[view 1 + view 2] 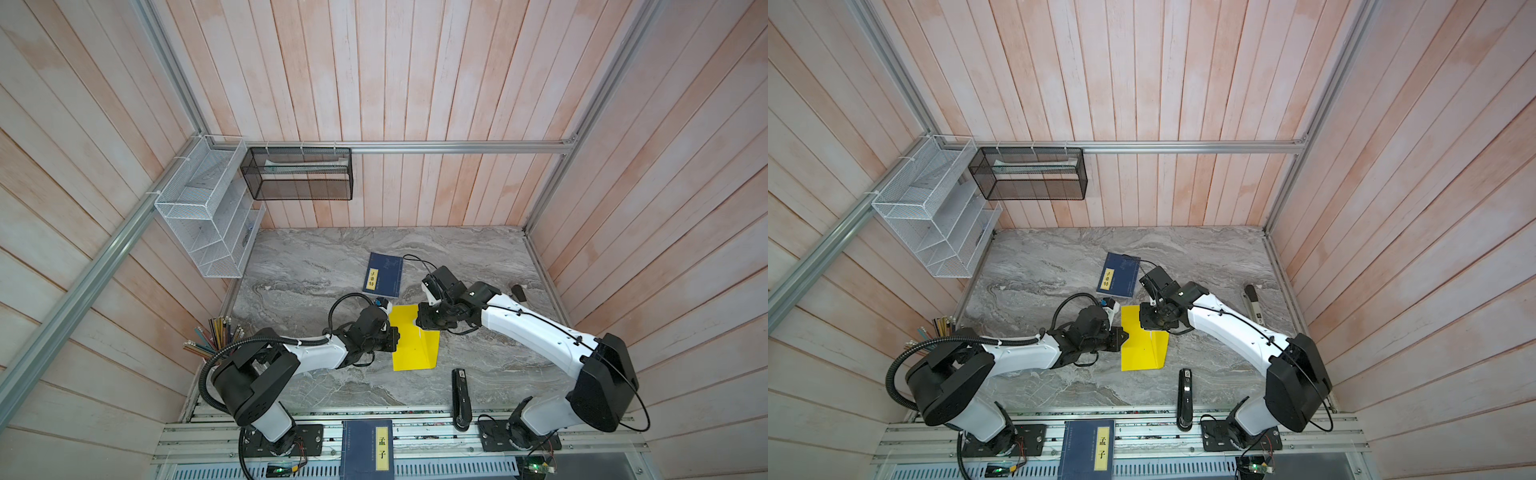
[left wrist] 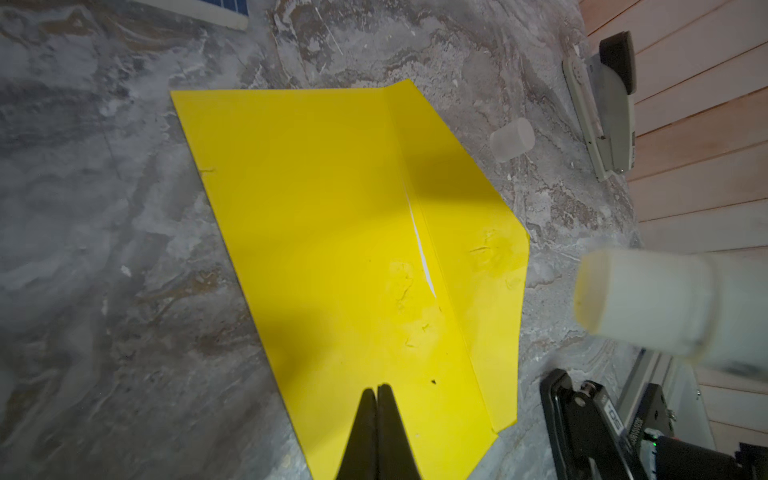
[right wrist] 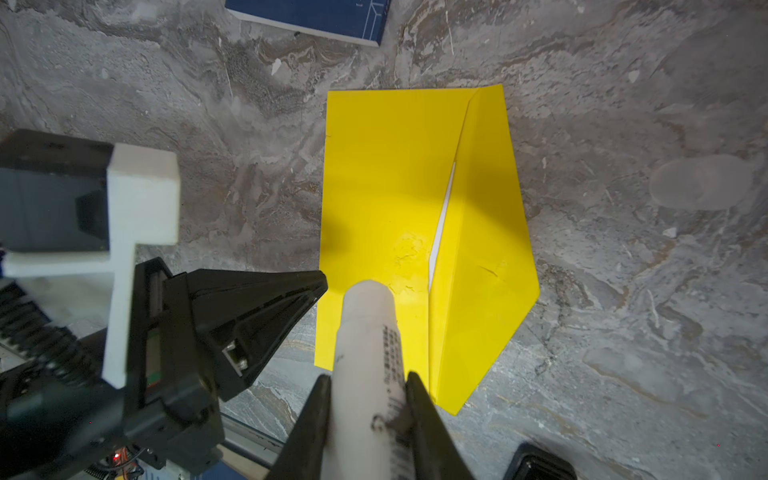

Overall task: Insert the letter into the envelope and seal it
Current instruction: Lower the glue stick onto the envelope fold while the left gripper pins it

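I read 孟子 on the yellow label (image 1: 381, 448) of the blue book (image 1: 360, 451) at the bottom centre in both top views; the label (image 1: 372, 279) on the other book (image 1: 384, 274) mid-frame carries characters too small, I think, to read

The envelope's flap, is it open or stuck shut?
Open. The envelope's flap stands raised, and a white sliver shows in the gap.
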`<action>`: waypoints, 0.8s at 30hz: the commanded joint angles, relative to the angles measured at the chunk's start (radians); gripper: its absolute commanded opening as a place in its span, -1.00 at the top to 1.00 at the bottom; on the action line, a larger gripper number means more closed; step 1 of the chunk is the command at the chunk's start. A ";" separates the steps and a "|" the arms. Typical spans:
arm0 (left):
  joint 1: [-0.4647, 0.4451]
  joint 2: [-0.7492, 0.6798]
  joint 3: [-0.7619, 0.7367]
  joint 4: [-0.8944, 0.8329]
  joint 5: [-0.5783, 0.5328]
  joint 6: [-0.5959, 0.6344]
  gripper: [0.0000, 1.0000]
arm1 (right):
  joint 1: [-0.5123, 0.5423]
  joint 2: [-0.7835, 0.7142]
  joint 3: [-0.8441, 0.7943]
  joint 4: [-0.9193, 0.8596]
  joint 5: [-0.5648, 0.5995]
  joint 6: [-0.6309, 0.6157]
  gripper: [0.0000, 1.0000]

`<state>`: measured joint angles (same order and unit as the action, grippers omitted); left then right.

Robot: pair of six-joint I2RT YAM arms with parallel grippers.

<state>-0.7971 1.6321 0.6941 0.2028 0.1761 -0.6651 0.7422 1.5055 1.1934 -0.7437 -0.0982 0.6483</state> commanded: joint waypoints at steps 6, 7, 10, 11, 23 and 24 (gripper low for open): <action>-0.005 0.069 0.043 0.007 0.035 -0.011 1.00 | -0.010 0.078 0.088 -0.111 -0.016 0.014 1.00; -0.005 0.072 0.042 0.001 0.032 -0.011 1.00 | -0.010 0.088 0.093 -0.119 -0.018 0.014 1.00; -0.005 0.081 0.041 -0.011 0.034 -0.009 1.00 | -0.011 0.115 0.102 -0.130 -0.030 0.014 1.00; -0.005 0.084 0.040 -0.007 0.037 -0.008 1.00 | -0.012 0.124 0.104 -0.131 -0.035 0.014 1.00; -0.005 0.139 0.037 -0.005 0.058 -0.024 1.00 | -0.017 0.230 0.144 -0.147 -0.068 0.002 1.00; -0.005 0.141 0.036 -0.005 0.059 -0.024 1.00 | -0.018 0.239 0.148 -0.152 -0.062 0.002 1.00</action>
<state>-0.7979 1.7397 0.7189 0.2222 0.2276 -0.6792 0.7341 1.7229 1.3075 -0.8623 -0.1566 0.6544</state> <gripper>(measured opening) 0.053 0.269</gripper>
